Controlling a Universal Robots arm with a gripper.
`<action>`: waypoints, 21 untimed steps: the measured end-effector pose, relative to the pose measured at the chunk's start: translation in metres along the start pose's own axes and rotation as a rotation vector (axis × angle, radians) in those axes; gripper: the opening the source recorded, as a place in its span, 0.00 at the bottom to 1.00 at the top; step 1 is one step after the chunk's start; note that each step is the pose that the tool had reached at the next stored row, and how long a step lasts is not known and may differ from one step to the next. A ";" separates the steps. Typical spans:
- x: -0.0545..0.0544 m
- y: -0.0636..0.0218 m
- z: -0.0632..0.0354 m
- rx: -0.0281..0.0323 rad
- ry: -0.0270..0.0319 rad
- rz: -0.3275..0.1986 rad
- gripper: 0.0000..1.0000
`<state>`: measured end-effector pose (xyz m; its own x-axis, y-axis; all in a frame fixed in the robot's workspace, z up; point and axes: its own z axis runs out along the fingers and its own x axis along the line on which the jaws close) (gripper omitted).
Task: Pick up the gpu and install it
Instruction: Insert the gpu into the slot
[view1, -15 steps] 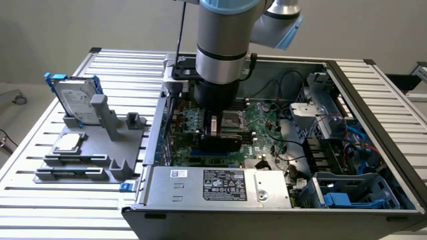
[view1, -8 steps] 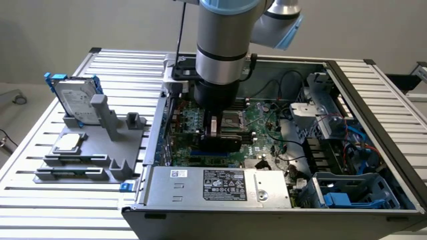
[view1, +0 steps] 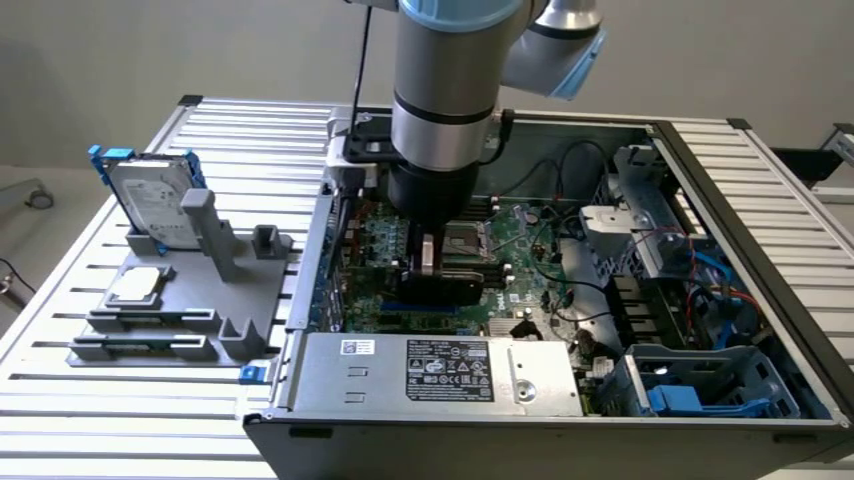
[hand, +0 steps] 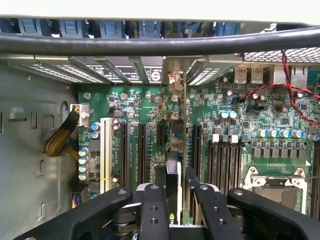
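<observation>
The black two-fingered tool (hand: 175, 175) grips the thin gpu card, green board and black shroud (hand: 174, 145), upright just above the long black slots (hand: 141, 150) of the green motherboard (hand: 225, 100) inside the open grey computer case (view1: 747, 200), so it should go straight down, edge aligned, without tilting.

Silver arm (view1: 447, 80), pale-blue joint caps (view1: 567, 60), black screwed pincer (hand: 175, 175)

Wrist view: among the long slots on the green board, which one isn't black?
The white slot, nearest the yellow braided cable; the other long slots are black.
</observation>
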<state>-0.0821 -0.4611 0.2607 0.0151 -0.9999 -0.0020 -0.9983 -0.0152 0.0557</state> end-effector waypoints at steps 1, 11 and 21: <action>0.000 0.0000 0.0002 0.0000 -0.0002 0.000 0.26; 0.001 -0.0004 0.0018 0.0000 -0.0083 -0.001 0.26; 0.002 -0.0006 0.0035 -0.0015 -0.0194 -0.001 0.26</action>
<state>-0.0817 -0.4633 0.2572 0.0151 -0.9997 -0.0213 -0.9982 -0.0163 0.0572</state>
